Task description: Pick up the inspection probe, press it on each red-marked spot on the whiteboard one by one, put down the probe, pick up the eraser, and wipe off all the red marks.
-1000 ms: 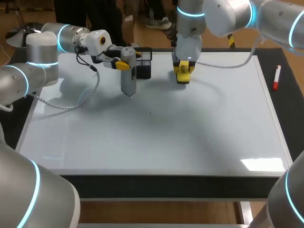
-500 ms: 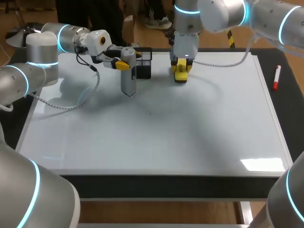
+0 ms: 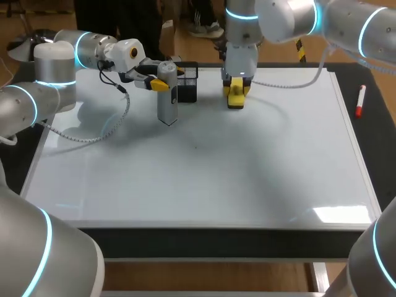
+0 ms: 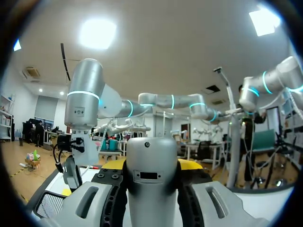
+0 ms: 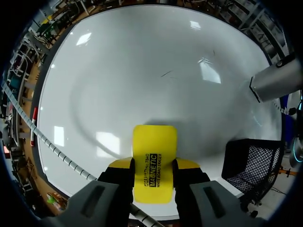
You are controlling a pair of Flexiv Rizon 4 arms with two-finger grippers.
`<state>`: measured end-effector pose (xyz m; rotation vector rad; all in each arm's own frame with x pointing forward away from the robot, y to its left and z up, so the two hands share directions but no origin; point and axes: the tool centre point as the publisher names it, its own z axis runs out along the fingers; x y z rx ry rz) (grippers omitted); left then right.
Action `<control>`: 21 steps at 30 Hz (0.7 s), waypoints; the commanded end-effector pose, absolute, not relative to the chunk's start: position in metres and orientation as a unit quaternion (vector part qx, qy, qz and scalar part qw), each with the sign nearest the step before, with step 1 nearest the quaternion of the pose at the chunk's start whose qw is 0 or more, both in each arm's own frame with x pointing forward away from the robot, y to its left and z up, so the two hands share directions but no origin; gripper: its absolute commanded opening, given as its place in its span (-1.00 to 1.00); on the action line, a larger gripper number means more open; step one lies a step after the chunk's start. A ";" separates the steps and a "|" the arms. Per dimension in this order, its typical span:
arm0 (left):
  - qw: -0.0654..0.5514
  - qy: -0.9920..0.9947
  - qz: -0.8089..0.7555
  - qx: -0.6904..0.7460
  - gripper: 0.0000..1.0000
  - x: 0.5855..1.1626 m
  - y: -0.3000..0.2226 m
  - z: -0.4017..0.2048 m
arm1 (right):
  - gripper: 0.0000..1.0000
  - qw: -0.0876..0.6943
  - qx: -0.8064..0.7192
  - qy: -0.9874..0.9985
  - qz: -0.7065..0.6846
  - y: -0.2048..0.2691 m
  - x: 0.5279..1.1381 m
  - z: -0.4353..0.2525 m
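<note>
At the whiteboard's (image 3: 204, 173) far edge, my right pincer (image 3: 237, 88) clamps the yellow eraser (image 3: 236, 100); further left along that edge, my left pincer (image 3: 159, 84) grips the grey probe (image 3: 167, 104) upright, beside the black basket (image 3: 189, 88).

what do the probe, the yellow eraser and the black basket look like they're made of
Probe: smooth grey shell with a soft sheen, plastic or painted metal, cannot tell which. Eraser: bright yellow and smooth, likely moulded plastic. Basket: black wire mesh with a see-through grid, probably coated metal.
</note>
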<state>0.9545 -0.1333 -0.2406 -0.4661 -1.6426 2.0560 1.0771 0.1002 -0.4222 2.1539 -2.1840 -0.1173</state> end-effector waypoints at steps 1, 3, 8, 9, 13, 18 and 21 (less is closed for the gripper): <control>0.233 -0.599 0.747 -0.170 -1.00 0.955 -0.133 -0.239 | 0.67 0.036 0.701 -0.711 -0.038 0.098 1.078 -0.422; 0.233 -0.599 0.747 -0.170 -1.00 0.955 -0.133 -0.239 | 1.00 0.036 0.693 -0.719 -0.035 0.094 1.076 -0.419; 0.233 -0.599 0.747 -0.170 -1.00 0.955 -0.133 -0.239 | 1.00 0.028 0.678 -0.734 -0.032 0.085 1.070 -0.411; 0.233 -0.599 0.747 -0.170 -1.00 0.955 -0.133 -0.239 | 1.00 0.022 0.671 -0.740 -0.036 0.083 1.069 -0.408; 0.233 -0.599 0.747 -0.170 -1.00 0.955 -0.133 -0.239 | 1.00 -0.006 0.618 -0.784 -0.056 0.070 1.066 -0.397; 0.233 -0.599 0.747 -0.170 -1.00 0.955 -0.133 -0.239 | 1.00 -0.048 0.548 -0.830 -0.090 0.058 1.062 -0.381; 0.233 -0.599 0.747 -0.170 -1.00 0.955 -0.133 -0.239 | 1.00 -0.061 0.498 -0.859 -0.107 0.053 1.061 -0.368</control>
